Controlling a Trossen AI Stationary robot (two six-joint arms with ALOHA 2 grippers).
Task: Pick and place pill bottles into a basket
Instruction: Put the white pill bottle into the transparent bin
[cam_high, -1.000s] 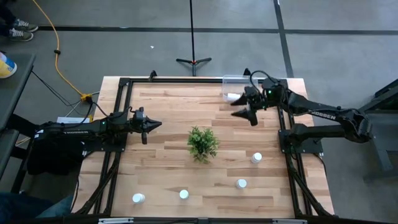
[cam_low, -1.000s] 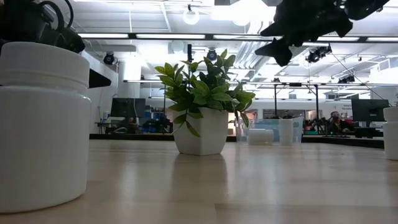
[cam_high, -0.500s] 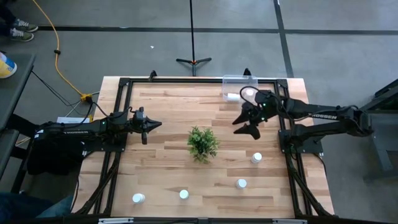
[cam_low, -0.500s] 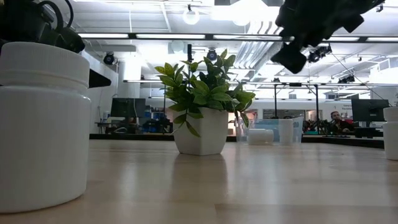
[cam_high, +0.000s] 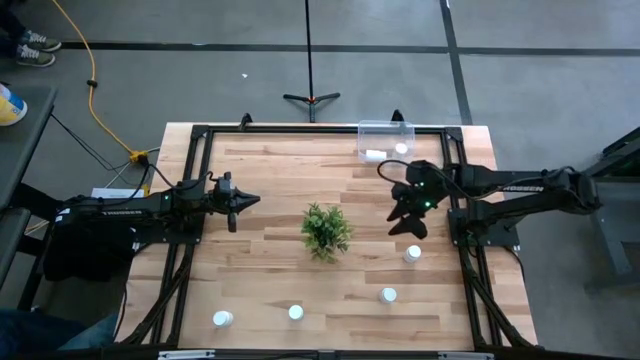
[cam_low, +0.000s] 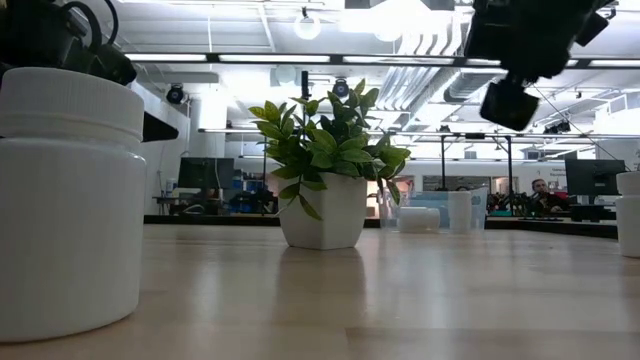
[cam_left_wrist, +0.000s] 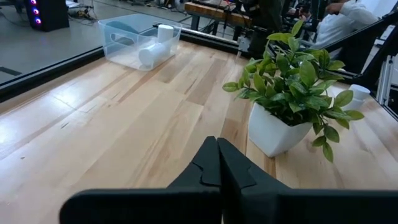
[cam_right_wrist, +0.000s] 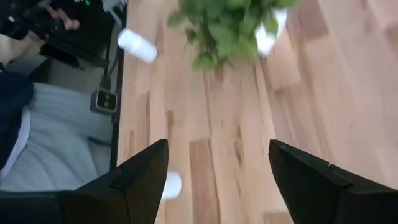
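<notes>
White plastic, near row: four pill bottles (cam_high: 222, 318) standing on the table (cam_high: 260, 200), well apart.
Nearest target: bottle at right (cam_high: 413, 253), just nearer than the right gripper (cam_high: 410, 220); fingers spread wide, empty.
Risk: off-centre descent could tip or roll it.
Plant (cam_high: 326, 230): mid-table; foliage open to an arm's sweep.
Left gripper (cam_left_wrist: 217, 163): pinched shut, empty, parked at left.
Basket (cam_high: 384, 142): far right edge, two bottles inside.
</notes>
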